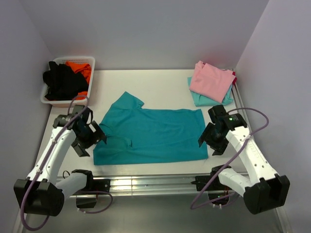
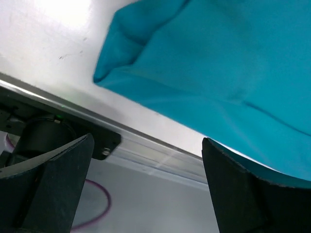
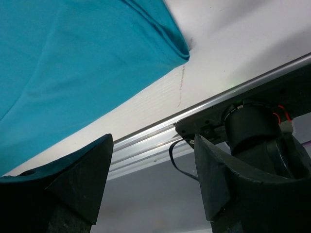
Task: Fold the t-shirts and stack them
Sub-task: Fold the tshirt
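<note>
One teal t-shirt (image 1: 150,136) lies spread flat at the middle of the table (image 1: 160,82), a sleeve pointing to the far left. In the far right corner a folded pink tee (image 1: 211,80) rests on a folded pale aqua tee (image 1: 200,100). The left gripper (image 1: 92,138) sits at the shirt's left edge, jaws wide apart and clamping nothing. The right gripper (image 1: 209,141) sits at its right near corner, still opening and empty. A white basket (image 1: 48,99) of black and orange clothes (image 1: 65,80) stands far left.
</note>
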Available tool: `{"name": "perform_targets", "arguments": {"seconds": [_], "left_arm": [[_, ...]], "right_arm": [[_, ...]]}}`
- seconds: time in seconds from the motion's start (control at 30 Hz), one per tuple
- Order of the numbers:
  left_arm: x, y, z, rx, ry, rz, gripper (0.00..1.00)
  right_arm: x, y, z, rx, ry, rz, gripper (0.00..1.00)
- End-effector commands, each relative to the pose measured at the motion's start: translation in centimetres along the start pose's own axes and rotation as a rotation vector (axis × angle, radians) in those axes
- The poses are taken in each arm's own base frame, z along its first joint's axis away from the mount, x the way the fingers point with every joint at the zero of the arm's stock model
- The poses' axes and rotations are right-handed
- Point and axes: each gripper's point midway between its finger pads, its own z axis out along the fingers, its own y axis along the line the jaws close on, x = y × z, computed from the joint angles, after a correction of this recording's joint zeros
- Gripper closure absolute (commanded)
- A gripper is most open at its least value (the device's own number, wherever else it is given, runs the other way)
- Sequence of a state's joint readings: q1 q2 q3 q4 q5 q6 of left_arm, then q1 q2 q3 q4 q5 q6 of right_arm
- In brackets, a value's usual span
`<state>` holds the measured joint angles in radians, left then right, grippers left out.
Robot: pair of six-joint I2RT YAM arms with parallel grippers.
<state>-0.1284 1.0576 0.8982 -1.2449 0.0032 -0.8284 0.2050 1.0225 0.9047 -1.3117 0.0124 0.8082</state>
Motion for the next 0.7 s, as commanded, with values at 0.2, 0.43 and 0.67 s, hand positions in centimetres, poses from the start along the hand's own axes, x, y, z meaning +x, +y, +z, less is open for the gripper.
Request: {"name": "perform_targets", "arguments": {"seconds": [0.2,0.43,0.67], "left_arm": [[-10.4,-9.5,-7.9,0.157,-0.227,0.023,0.02],[-20.6,-20.9,-8.9,0.307,-0.337,0.080,0.07],[-25.8,-29.1,-0.1,0.405,-0.212,0.082,0.10]], "right_arm": [[-3.1,4.4,-5.0,-0.145,-0.068,-0.015,0.25],[-11.5,10.8,-6.4,-0.149,-0.221,-0.138,0.26],[-13.5,13.0,-5.3,-0.138,-0.215,-0.172,0.28]]}}
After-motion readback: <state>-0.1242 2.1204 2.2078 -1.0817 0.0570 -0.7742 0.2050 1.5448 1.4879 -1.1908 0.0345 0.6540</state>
